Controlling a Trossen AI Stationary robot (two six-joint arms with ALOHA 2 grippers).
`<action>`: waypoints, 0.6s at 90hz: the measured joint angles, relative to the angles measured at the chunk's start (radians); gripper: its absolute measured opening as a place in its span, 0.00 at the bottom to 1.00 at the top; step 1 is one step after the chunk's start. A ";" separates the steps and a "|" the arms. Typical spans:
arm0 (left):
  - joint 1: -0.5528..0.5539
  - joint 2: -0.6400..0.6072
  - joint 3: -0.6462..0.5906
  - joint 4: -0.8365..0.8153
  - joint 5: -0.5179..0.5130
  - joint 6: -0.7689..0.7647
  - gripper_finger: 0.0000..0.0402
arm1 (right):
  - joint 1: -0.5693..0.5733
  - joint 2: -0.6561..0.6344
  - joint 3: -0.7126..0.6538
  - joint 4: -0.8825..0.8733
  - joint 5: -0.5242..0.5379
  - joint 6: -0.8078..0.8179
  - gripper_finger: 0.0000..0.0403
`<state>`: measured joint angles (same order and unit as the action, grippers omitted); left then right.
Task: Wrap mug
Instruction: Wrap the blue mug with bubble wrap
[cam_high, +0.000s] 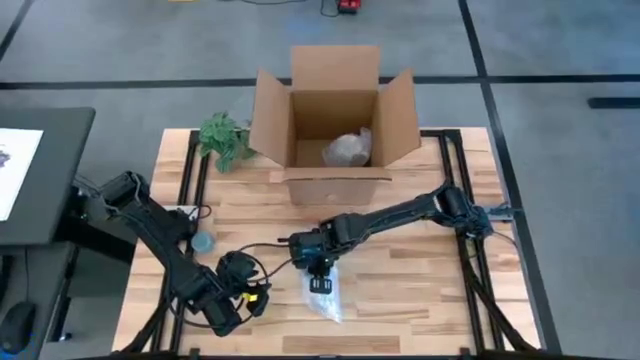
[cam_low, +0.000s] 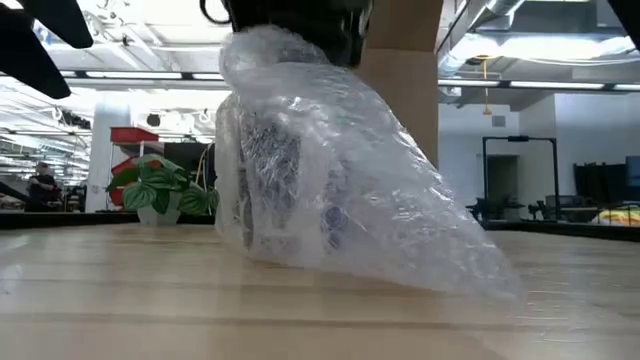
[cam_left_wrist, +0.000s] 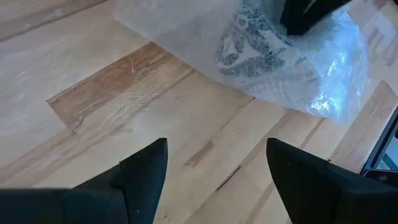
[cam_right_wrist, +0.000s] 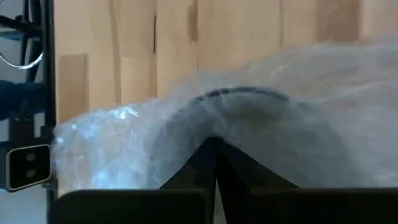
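A mug (cam_low: 275, 170) with a dark pattern lies wrapped in clear bubble wrap (cam_low: 340, 200) on the wooden table (cam_high: 420, 290), near its front edge. The bundle also shows in the high view as the bubble wrap (cam_high: 326, 296) and in the left wrist view as the mug (cam_left_wrist: 255, 50). My right gripper (cam_high: 320, 277) comes down on the bundle's top and is shut on the wrap. My left gripper (cam_left_wrist: 214, 168) hovers open just left of the bundle, over bare wood, holding nothing. My right gripper pinches the bubble wrap at the bundle's top (cam_right_wrist: 214, 115) between its two shut fingers (cam_right_wrist: 205, 165), coming from above. One layer or several, I cannot tell. The bundle rests on the table, its loose tail (cam_low: 450, 260) spread flat on the wood.
An open cardboard box (cam_high: 335, 115) stands at the table's far middle with a wrapped item (cam_high: 348, 150) inside. A small green plant (cam_high: 226, 138) sits left of the box. A small round blue-grey object (cam_high: 203, 242) lies by the left arm. Bare wood lies right of the bundle.
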<state>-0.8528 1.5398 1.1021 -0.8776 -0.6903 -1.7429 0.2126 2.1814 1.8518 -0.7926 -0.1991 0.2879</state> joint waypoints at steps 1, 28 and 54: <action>0.000 0.000 0.000 0.000 0.000 -0.001 0.63 | 0.000 0.000 -0.006 0.007 0.000 0.000 0.00; 0.000 0.000 0.000 0.000 -0.008 -0.008 0.63 | -0.012 -0.010 -0.110 0.107 -0.006 0.026 0.00; 0.000 0.000 0.000 0.000 -0.007 -0.008 0.63 | -0.012 -0.004 0.062 -0.049 -0.005 0.045 0.00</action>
<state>-0.8528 1.5398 1.1019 -0.8775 -0.6975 -1.7512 0.2005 2.1776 1.9142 -0.8415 -0.2043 0.3328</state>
